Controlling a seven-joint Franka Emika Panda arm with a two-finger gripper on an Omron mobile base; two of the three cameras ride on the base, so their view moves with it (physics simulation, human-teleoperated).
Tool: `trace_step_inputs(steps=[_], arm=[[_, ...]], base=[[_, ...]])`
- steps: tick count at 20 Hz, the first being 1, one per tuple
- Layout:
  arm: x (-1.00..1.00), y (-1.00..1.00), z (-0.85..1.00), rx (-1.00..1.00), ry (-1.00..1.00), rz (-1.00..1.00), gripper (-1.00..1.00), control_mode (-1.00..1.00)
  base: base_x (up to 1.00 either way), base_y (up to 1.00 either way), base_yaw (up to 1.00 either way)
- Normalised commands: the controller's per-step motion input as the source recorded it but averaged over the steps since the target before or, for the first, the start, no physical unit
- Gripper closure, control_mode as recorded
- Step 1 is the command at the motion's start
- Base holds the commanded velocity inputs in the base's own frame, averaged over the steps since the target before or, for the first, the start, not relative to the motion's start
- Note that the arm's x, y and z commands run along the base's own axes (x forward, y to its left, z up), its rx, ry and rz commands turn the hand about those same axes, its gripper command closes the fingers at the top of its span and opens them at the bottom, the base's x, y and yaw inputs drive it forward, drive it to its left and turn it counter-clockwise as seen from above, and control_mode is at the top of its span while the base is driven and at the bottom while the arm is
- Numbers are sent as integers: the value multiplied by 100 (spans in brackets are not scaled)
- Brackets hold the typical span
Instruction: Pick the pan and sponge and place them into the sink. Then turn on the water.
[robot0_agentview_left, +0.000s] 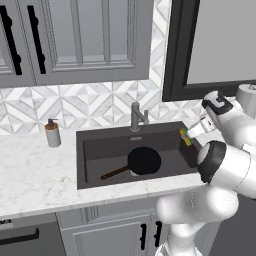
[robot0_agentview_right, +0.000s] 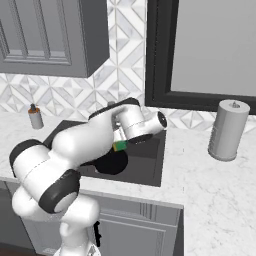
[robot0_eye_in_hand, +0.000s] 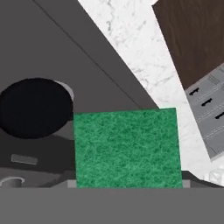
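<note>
The black pan (robot0_agentview_left: 144, 161) lies flat on the floor of the dark grey sink (robot0_agentview_left: 80, 150), its brown handle pointing left. The pan (robot0_agentview_right: 111, 162) partly covers the drain. My gripper (robot0_agentview_left: 191, 134) hangs over the right end of the basin, shut on the green sponge (robot0_agentview_left: 186, 136) with its yellow side showing. In the right base view the sponge (robot0_agentview_right: 119, 145) hangs just above the pan, under the hand (robot0_agentview_right: 131, 131). In the hand view the fingertips show at either side of the sponge (robot0_eye_in_hand: 127, 148), and the pan (robot0_eye_in_hand: 35, 107) lies beyond it. No stream runs from the faucet (robot0_agentview_left: 136, 116).
A grey soap dispenser (robot0_agentview_left: 52, 133) with an orange top stands on the marble left of the sink. A paper towel roll (robot0_agentview_right: 228, 130) stands on the counter to the right. A dark-framed window is behind the sink, with cabinets above left.
</note>
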Motion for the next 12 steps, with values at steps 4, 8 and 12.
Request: trace_step_inputs(steps=[4, 8, 12], arm=[[47, 2, -88, 0, 20, 0, 100, -100], [43, 1, -64, 0, 19, 0, 100, -100], [44, 0, -18, 3, 4, -1, 100, -100]], base=[[0, 0, 0], [0, 0, 0], [0, 0, 0]])
